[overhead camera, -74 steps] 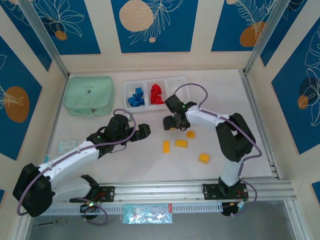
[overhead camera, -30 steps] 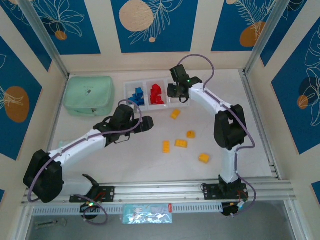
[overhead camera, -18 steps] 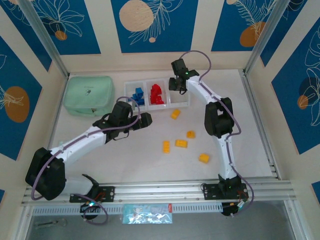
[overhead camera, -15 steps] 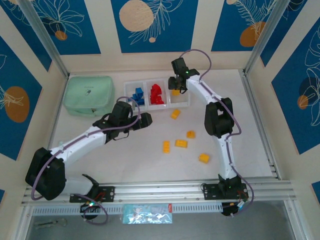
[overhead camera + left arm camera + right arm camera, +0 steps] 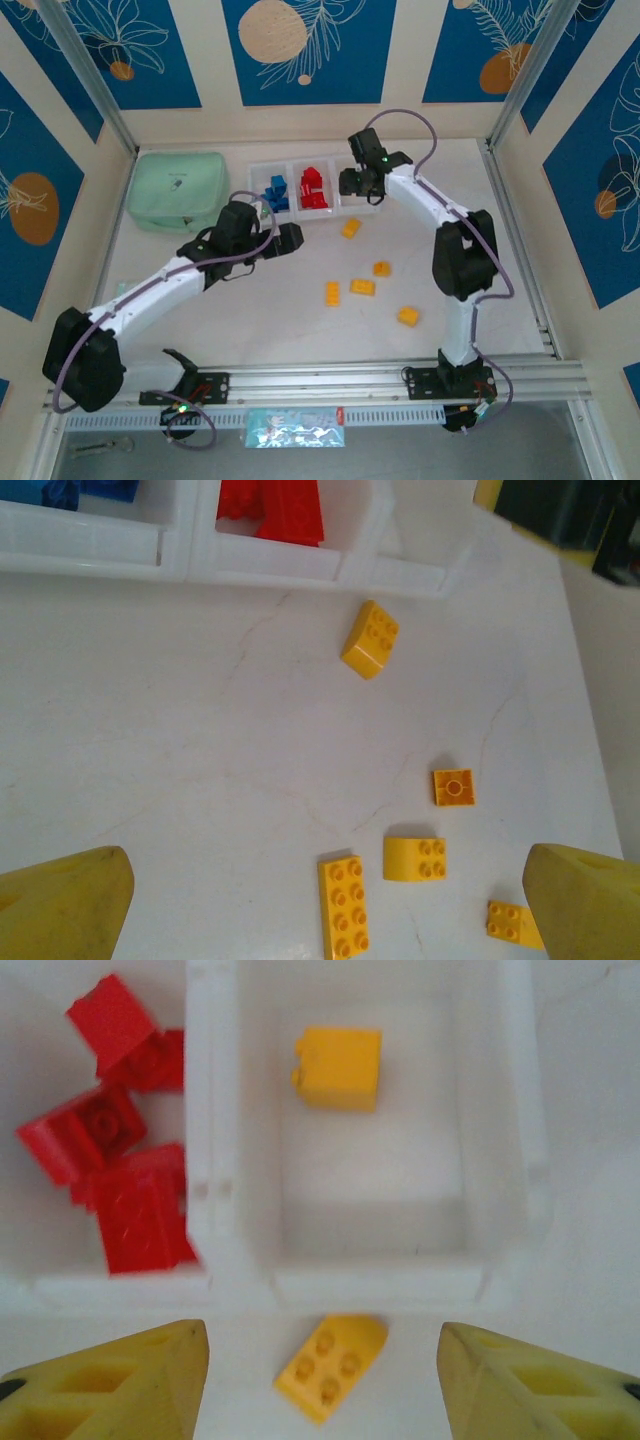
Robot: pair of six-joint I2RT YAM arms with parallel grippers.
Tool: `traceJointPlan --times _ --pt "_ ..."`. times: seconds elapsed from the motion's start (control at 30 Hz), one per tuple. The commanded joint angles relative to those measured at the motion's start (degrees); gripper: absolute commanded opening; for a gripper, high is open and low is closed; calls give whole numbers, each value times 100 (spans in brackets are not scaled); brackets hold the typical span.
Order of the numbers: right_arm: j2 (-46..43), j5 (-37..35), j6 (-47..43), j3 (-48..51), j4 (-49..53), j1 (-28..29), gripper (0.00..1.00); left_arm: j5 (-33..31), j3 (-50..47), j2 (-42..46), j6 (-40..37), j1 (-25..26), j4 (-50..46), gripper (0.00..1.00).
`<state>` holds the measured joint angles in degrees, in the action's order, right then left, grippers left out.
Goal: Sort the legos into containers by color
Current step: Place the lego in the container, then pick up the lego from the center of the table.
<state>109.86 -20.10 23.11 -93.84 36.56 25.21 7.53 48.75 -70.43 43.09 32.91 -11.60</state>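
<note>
Since two and a half seconds ago the right arm has swung from the loose yellow legos on the table to the far right bin, and a yellow lego now lies inside that bin.

From the top camera, the right claw (image 5: 352, 186) hangs over the rightmost of the three joined containers (image 5: 270, 163), which sit at the far side of the table. Blue legos (image 5: 273, 192) fill the left bin and red legos (image 5: 314, 188) the middle one. Five yellow legos (image 5: 362, 287) lie scattered on the table nearer the arms. The left claw (image 5: 292, 240) hovers just near of the bins, right of the mint pouch (image 5: 178, 190).

From the left wrist, the left claw (image 5: 325, 880) stands wide apart with nothing between its fingers (image 5: 60, 905), above the table with five yellow legos (image 5: 370, 638) on it.

From the right wrist, the right claw (image 5: 322, 1332) is parted and holds nothing. The dropped yellow lego (image 5: 338, 1067) rests at the far end of the right bin (image 5: 380, 1280), red legos (image 5: 115, 1175) lie in the bin to its left, and another yellow lego (image 5: 330, 1370) lies on the table just outside the near wall.
</note>
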Motion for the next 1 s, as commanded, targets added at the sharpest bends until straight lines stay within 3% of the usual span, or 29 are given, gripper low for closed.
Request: traceJointPlan --times 0.0,0.17,0.4,0.97 --pt "-374 261 505 637 -61 156 65 177 -208 275 -64 12 -176 99" --pt "-518 104 1049 1327 -246 464 69 196 -511 542 -5 60 -175 99" --pt "-217 161 1442 1469 -535 548 74 119 -811 806 58 137 -295 99" --pt "674 -411 1539 1030 -597 468 74 -169 -925 1002 112 146 -461 99"
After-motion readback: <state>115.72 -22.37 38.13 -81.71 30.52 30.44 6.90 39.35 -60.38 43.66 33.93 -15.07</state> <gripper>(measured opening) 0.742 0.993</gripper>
